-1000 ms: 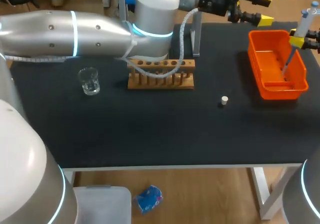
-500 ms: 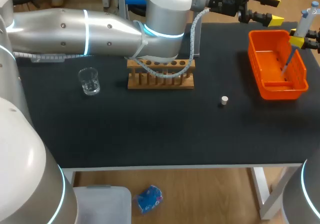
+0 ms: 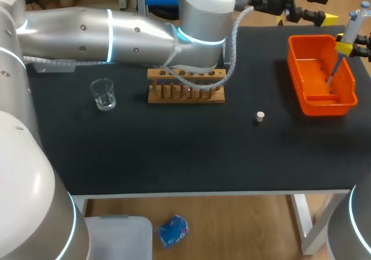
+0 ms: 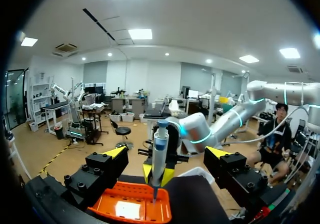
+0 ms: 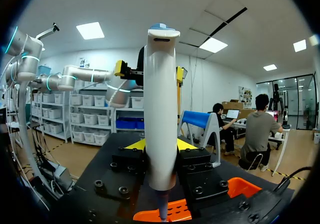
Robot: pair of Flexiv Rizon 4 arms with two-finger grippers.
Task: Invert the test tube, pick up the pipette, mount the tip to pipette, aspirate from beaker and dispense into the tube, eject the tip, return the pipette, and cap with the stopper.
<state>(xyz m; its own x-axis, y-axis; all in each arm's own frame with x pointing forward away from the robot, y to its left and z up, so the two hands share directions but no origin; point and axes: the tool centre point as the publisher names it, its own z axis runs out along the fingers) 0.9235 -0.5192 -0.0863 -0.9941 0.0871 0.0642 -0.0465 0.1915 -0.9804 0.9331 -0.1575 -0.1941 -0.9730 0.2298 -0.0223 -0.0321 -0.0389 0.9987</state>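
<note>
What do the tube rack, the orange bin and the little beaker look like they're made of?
Test tube rack: likely wood, light brown, matt, with drilled holes.
Orange bin: probably moulded plastic, uniform bright colour, slight sheen.
Beaker: clear, so glass or clear plastic; the dark table shows through it, and the look leaves that open.

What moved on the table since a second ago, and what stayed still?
The left end effector, open, swung to the right, closer to the pipette. Nothing was grabbed or let go. The right end effector kept holding the pipette over the orange bin, and the beaker, wooden rack and white stopper did not move.
</note>
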